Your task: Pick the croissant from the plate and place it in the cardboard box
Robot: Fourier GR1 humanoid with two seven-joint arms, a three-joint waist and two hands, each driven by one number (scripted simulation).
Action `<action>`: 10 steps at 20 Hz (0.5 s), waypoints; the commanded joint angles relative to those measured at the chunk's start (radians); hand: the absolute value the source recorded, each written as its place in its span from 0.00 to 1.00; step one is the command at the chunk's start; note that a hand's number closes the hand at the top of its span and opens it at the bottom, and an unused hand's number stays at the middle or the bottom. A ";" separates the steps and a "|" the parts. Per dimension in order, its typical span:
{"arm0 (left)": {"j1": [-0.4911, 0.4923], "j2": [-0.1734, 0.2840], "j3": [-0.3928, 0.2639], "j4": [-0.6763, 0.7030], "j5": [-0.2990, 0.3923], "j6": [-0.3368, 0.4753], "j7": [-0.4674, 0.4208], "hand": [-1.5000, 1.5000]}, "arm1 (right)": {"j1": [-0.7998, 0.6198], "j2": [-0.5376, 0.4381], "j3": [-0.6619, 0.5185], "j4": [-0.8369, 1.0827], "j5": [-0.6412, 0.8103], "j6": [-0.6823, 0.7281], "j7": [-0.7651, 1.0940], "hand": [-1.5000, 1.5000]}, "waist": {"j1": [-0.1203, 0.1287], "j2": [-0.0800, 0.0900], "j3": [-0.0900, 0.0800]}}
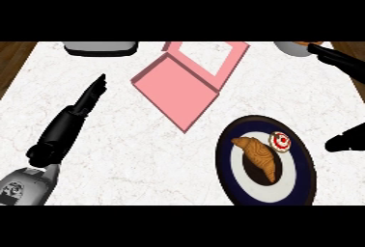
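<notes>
The white marbled table (pixel 128 159) carries everything. At its far middle lies the flat pink cardboard box (pixel 178 91), opened out with its lid frame tipped back; its walls look very low, so a croissant set near an edge could slide off onto the table. Near right is the round dark-blue plate with a white ring (pixel 299 164), and on it lies the golden-brown crescent croissant (pixel 260 157), just beside a small white-and-red frosted pastry (pixel 281 141). A grasp coming from the right risks catching that pastry or dragging the plate.

The left hand (pixel 89 99) lies at the left with straight fingers together, holding nothing, well apart from the plate. The right hand (pixel 349 140) is cut off by the right edge; only a dark part shows, and I cannot tell whether it is spread or curled.

A grey appliance (pixel 100 47) and a white bowl-like object (pixel 296 48) at the far edge are cropped and hard to identify.
</notes>
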 commanded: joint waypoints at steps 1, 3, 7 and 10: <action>-0.009 0.018 0.038 0.024 0.031 -0.044 -0.024 0.50 | 0.031 -0.048 0.055 0.027 0.209 -0.021 -0.268 0.00 | 0.003 0.002 0.001; -0.027 0.011 0.047 0.083 0.017 -0.062 -0.082 0.50 | -0.045 -0.092 0.060 0.016 0.240 0.008 -0.250 0.00 | -0.002 0.000 -0.001; -0.010 -0.008 0.038 0.089 -0.007 -0.045 -0.072 0.50 | 0.040 -0.145 0.158 -0.123 0.412 -0.056 -0.174 0.00 | -0.026 -0.011 -0.002; -0.061 -0.029 0.030 0.074 -0.016 -0.033 -0.013 0.50 | -0.011 -0.160 0.241 -0.173 0.535 -0.040 -0.111 0.00 | -0.016 -0.010 -0.002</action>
